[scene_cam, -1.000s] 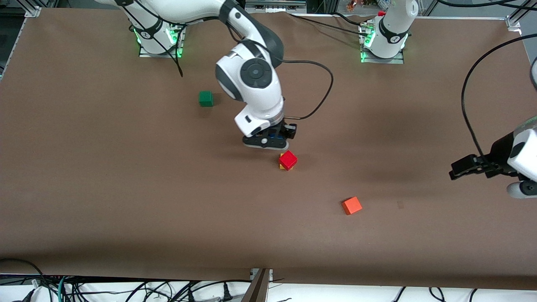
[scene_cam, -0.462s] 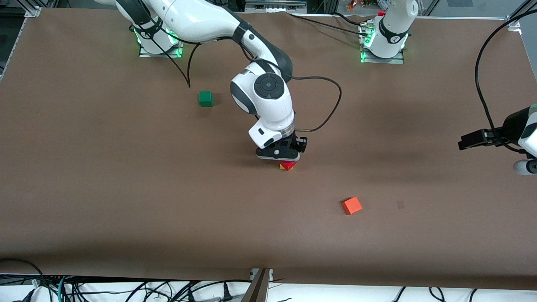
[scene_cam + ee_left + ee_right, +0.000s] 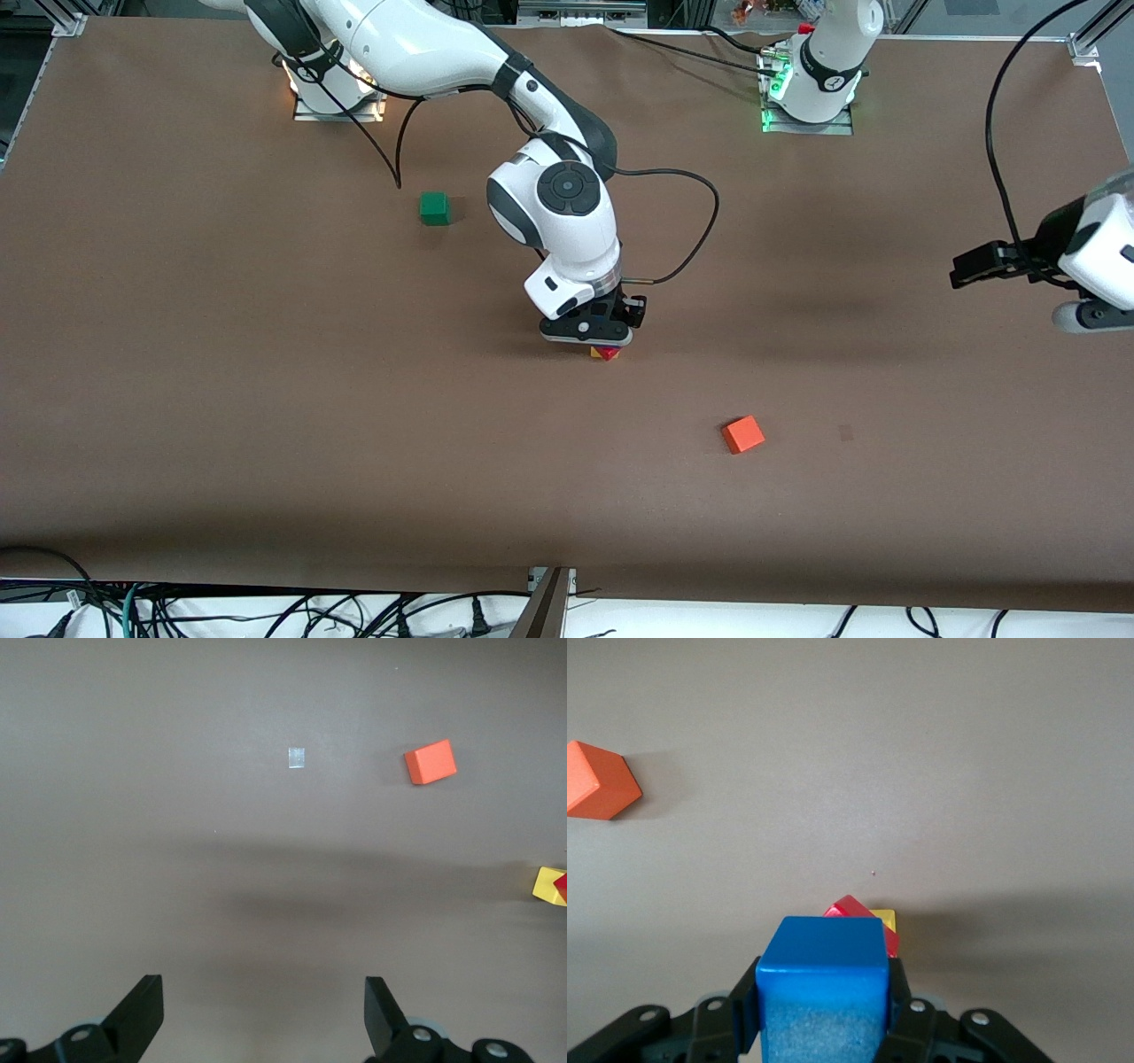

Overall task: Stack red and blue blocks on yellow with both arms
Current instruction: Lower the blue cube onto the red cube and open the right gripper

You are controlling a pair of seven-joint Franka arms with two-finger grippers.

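My right gripper (image 3: 598, 341) is shut on the blue cube (image 3: 824, 983) and holds it low, directly over the red cube (image 3: 607, 354). The red cube (image 3: 849, 907) rests on the yellow cube (image 3: 886, 920), turned a little relative to it. In the front view the right hand hides the blue cube and most of the stack; only slivers of the red and yellow cubes show. My left gripper (image 3: 961, 268) is open and empty (image 3: 261, 1010), up in the air over the left arm's end of the table. Its view catches the yellow cube (image 3: 547, 882) at one edge.
An orange cube (image 3: 742, 434) lies nearer to the front camera than the stack, toward the left arm's end; it also shows in both wrist views (image 3: 431, 761) (image 3: 598, 780). A green cube (image 3: 434, 208) sits toward the right arm's base. A black cable loops beside the right wrist.
My right gripper has moved with the blue cube from beside the stack to over it and lowered, covering most of the red cube. My left gripper has shifted position in the air.
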